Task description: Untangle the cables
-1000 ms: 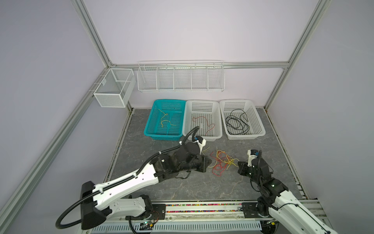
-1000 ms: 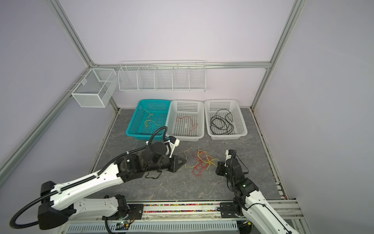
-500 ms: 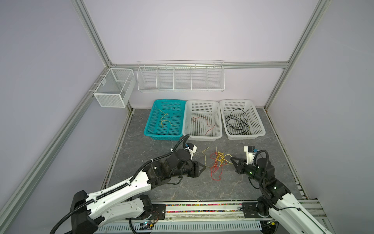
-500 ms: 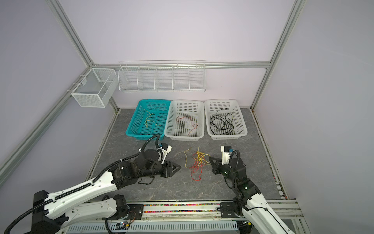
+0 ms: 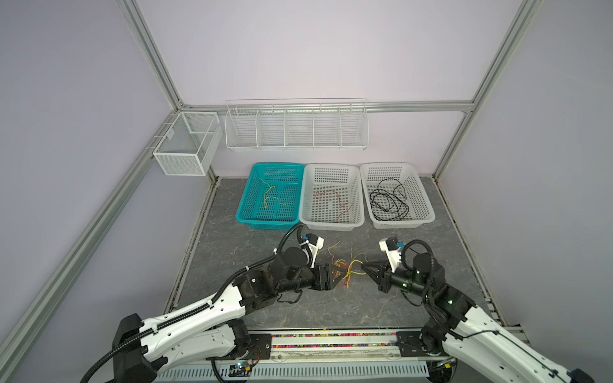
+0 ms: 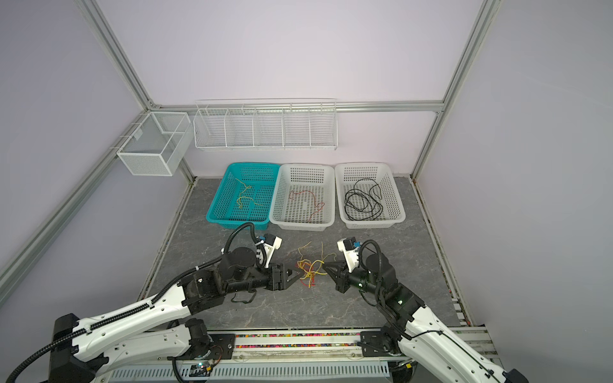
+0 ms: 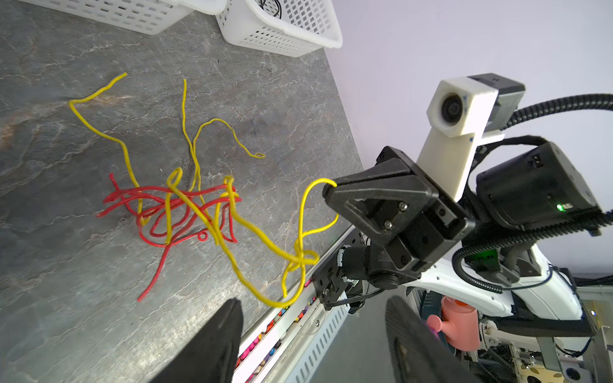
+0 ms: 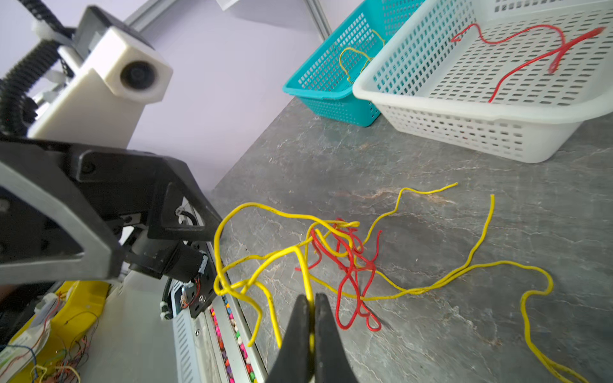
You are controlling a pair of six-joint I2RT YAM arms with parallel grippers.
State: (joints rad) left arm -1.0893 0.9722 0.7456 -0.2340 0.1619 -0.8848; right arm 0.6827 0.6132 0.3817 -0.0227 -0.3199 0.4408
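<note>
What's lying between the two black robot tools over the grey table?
A tangle of thin yellow and red wires, between the open left tool and the shut right tool, which pinches a yellow strand. Both top views show it.

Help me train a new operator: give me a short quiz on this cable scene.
1. True or false: the right gripper is shut on a yellow cable.
2. Which basket holds the black cable? A) the teal one B) the middle white one C) the right-hand white basket
3. Fill in: the left gripper has its jaws ____.
Key: 1 true; 2 C; 3 open.
</note>
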